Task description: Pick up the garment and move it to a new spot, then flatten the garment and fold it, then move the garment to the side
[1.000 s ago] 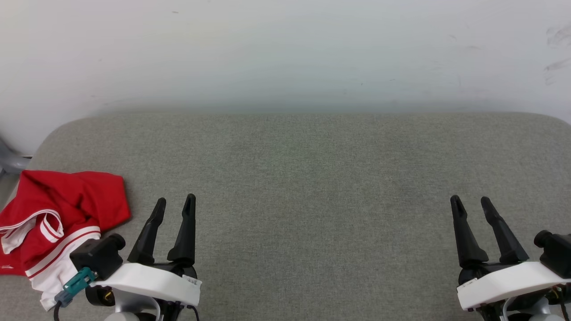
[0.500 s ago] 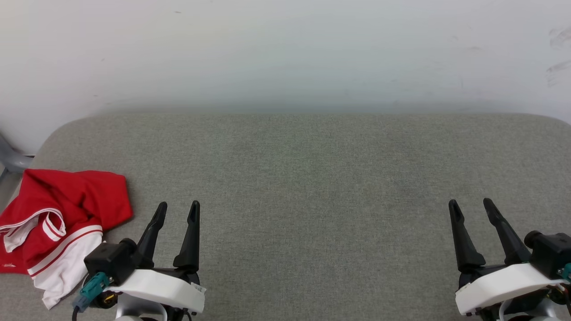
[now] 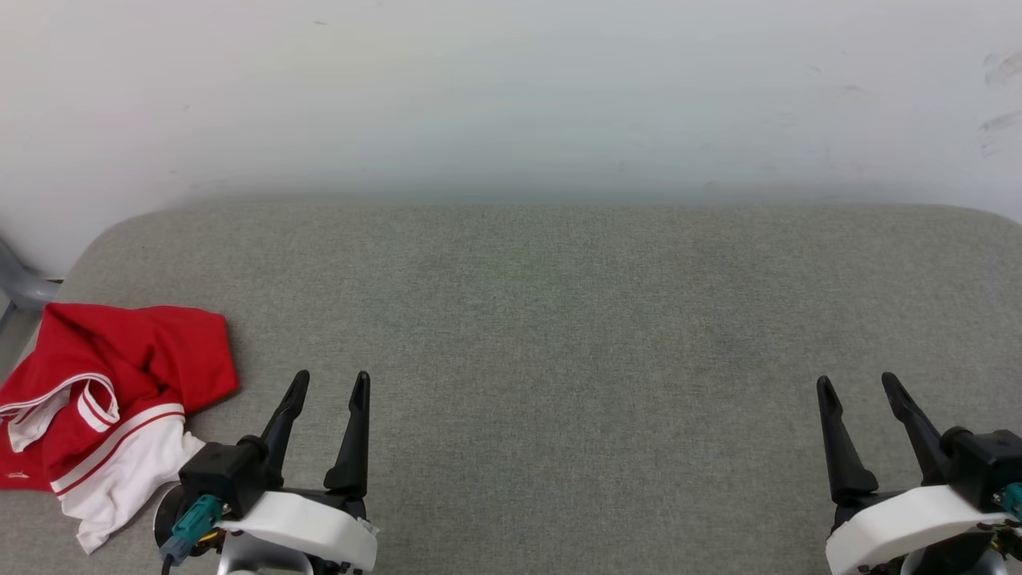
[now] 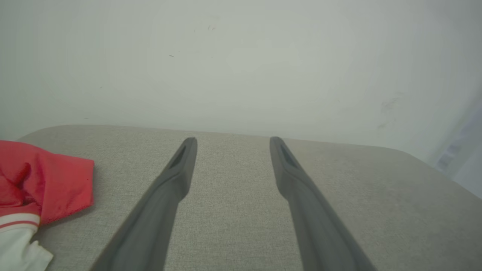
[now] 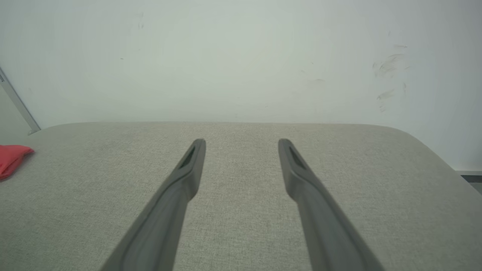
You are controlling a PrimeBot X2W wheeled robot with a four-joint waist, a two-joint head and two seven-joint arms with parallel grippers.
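1. Left pincer (image 3: 332,377) of mine: fingers spread, nothing held, over the grey cushion (image 3: 559,303).
2. My right pincer (image 3: 855,380): also spread and empty, well apart from the left.
3. Garment (image 3: 120,359) lies crumpled at the cushion's left edge, just beside my left pincer, clear of its fingers.
4. Grey thing (image 3: 20,287) beyond the garment, maybe a chair leg; white wall (image 3: 511,96) behind.

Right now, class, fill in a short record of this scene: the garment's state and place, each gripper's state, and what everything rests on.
garment: red with white striped trim, crumpled in a heap, not flattened or folded
place: near left corner of the grey padded surface
left gripper: open, empty, fingers beside the garment and clear of it
right gripper: open, empty, on the side far from the garment
backdrop: pale wall
task stage: pick-up not yet begun
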